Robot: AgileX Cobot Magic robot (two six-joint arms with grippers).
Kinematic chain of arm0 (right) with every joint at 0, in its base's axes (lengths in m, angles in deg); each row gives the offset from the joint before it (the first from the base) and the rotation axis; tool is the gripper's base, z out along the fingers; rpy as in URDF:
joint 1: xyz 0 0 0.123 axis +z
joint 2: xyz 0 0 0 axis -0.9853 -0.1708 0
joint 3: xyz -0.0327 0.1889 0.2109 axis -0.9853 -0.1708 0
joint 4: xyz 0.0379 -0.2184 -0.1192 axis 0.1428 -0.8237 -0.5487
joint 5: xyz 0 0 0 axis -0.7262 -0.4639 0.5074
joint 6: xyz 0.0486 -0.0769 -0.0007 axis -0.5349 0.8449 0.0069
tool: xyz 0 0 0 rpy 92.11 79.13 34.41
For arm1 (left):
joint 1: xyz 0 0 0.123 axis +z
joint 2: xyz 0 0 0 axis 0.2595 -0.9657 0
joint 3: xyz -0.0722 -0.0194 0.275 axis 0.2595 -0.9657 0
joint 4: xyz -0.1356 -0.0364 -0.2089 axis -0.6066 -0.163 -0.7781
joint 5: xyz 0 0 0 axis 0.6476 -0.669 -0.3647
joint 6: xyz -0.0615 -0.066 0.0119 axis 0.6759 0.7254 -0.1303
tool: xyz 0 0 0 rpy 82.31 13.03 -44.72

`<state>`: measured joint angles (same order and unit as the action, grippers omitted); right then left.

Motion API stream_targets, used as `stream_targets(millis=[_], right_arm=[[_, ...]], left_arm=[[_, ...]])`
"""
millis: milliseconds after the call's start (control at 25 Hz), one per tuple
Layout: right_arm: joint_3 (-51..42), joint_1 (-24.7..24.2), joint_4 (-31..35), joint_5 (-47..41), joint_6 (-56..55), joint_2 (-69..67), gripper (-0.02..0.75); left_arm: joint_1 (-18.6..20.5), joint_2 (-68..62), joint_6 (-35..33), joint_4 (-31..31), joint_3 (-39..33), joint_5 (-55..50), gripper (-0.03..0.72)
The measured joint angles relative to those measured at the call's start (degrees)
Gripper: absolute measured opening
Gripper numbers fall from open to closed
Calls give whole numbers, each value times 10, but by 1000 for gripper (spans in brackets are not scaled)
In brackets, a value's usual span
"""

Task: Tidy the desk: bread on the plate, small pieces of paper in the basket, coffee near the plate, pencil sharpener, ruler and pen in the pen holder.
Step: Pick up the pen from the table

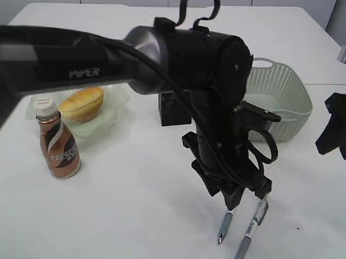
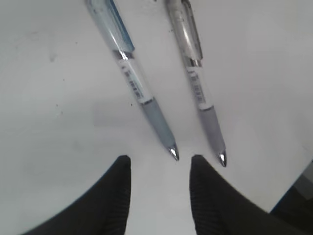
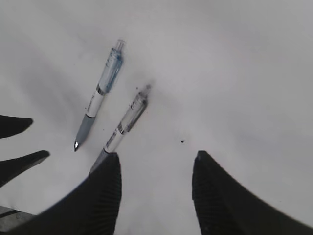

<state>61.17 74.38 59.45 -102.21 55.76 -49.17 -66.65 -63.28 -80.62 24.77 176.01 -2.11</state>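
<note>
Lying just beyond parted left jaws: blue pen (image 2: 138,88) tip.

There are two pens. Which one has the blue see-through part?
The blue-tinted pen on the left in the left wrist view; its tip lies between the open left end effector's fingers. The other pen has a clear grey barrel.

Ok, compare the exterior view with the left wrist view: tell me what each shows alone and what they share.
Exterior only: bread on the plate, coffee, basket, black holder, right end effector. Left wrist only: the pens' clear barrels up close, one bluish, one grey. Both: two pens on the table and the open left end effector over their tips.
</note>
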Motion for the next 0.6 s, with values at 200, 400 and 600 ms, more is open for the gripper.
stream_targets(millis=[200, 400, 600], right_arm=[[55, 0, -28, -7, 16, 0, 379], [88, 0, -105, -9, 29, 0, 379], [93, 0, -126, 3, 32, 0, 379]], left_arm=[[-4, -59, -1, 10, 52, -6, 290], [-5, -84, -1, 10, 64, -3, 268], [-6, -92, -1, 10, 67, 15, 256]])
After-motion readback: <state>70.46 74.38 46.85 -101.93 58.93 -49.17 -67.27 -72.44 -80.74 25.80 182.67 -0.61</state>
